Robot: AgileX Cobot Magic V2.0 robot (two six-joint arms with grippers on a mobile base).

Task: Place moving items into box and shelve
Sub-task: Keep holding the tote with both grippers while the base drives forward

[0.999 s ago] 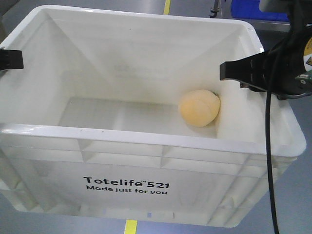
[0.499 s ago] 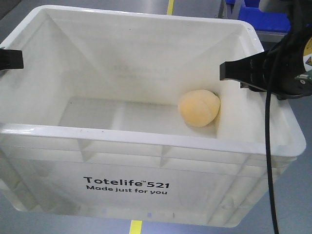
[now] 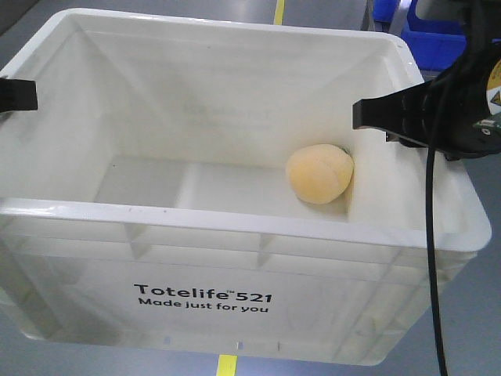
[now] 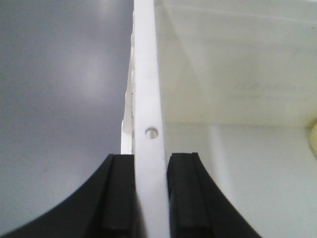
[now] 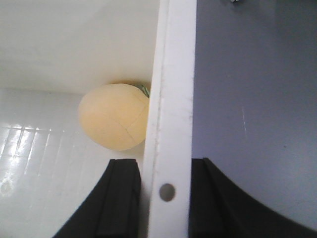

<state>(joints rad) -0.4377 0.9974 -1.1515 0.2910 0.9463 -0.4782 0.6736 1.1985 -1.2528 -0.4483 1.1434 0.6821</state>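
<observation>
My left gripper (image 4: 150, 161) clamped on the left wall of the white Totelife tote (image 3: 235, 223), my right gripper (image 5: 166, 166) clamped on its right wall, yellow-orange peach-like lump (image 3: 319, 174) inside, right of frame centre, against that wall.

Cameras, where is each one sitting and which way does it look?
Front: high at the near side, looking down into the box; left claw and right claw show.
Left wrist: behind the left claw, looking along the box wall it clamps.
Right wrist: behind the right claw, looking along the opposite wall.
Shared: front and right wrist both show the peach.
</observation>
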